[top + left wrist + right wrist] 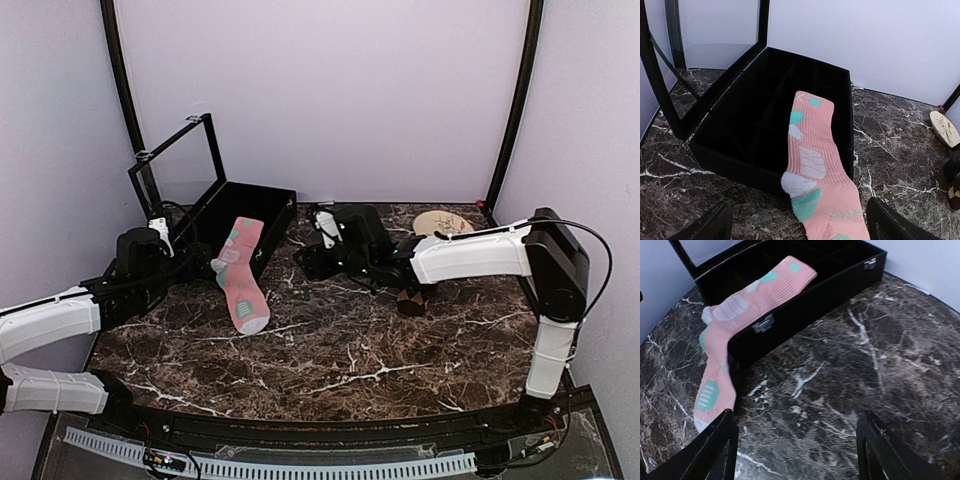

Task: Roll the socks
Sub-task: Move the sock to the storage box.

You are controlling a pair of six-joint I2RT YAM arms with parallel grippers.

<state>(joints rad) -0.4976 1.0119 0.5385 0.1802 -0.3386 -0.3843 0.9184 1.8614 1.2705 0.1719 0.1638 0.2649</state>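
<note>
Closest in the left wrist view are two dark fingers (710, 227), one in each bottom corner and both cut off by the frame. The left jaws stand wide open with nothing between them. Just past them lies the pink sock (816, 172). Its foot rests on the desk (890, 150), its cuff end is draped over the front wall of the black box (730, 150) and into it, and its toe runs out of the bottom of that view. The box's inside is so dark that its dividers barely show.

The right wrist view is framed the same way by two black fingers (707, 452). The right jaws are open and empty, over bare marble, with the pink sock (722, 345) off to the left against the box (805, 310).

From above, the box (268, 200) sits at the desk's back left corner with its lid (175, 155) raised. The pink sock (243, 275) points its grey toe toward the near edge. The left arm (55, 320) reaches in along the left edge, and the right arm (470, 255) stretches across from the right edge toward the box.

The argyle sock (409, 299) is mostly hidden under the right arm. Only a dark, tan-marked scrap shows, and the left wrist view catches a sliver of it (955, 192) cut by the right edge. A round tan plate (443, 221) at the back edge is partly covered by the arm.
</note>
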